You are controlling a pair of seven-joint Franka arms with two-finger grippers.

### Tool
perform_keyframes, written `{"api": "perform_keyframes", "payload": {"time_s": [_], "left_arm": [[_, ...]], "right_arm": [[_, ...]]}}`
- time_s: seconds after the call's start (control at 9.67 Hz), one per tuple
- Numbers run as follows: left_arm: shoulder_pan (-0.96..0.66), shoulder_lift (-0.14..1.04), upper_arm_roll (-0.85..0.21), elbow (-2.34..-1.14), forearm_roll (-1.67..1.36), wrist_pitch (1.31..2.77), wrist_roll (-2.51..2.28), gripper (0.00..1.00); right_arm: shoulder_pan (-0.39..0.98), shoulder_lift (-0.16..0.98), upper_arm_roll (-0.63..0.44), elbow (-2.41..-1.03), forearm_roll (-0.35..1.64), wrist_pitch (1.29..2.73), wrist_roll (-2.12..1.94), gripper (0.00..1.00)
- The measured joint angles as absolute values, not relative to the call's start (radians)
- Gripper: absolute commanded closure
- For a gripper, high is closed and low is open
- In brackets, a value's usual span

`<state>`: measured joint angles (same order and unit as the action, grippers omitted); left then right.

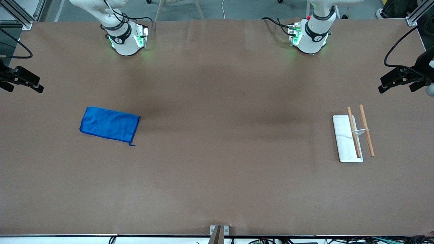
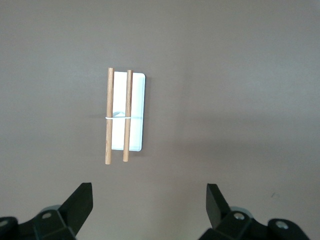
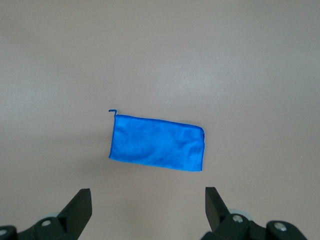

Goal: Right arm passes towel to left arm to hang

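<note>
The blue towel (image 1: 110, 124) lies flat on the brown table toward the right arm's end, its short loop (image 1: 131, 144) at the corner nearest the front camera. In the right wrist view the towel (image 3: 157, 144) lies below my right gripper (image 3: 148, 192), which is open, empty and high above the table. My left gripper (image 2: 149, 187) is open and empty, high over the table near a rack (image 2: 127, 116). In the front view the right arm's base (image 1: 125, 37) and the left arm's base (image 1: 310, 34) show; both hands are at the side edges of that view.
A white-based rack with two wooden rods (image 1: 352, 135) stands toward the left arm's end of the table. My black grippers are at both table ends (image 1: 20, 79) (image 1: 403, 78). A small bracket (image 1: 218, 232) is at the table's edge nearest the front camera.
</note>
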<state>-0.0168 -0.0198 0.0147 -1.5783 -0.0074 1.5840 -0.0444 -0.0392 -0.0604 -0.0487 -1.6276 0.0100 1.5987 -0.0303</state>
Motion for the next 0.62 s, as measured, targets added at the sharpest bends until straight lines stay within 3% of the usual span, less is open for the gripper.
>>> {"api": "perform_keyframes", "payload": {"time_s": [0.62], "left_arm": [[-0.018, -0.019, 0.014, -1.578, -0.007, 1.587, -0.044, 0.00]], "right_arm": [[-0.039, -0.060, -0.034, -1.634, 0.001, 1.589, -0.032, 0.00]]}}
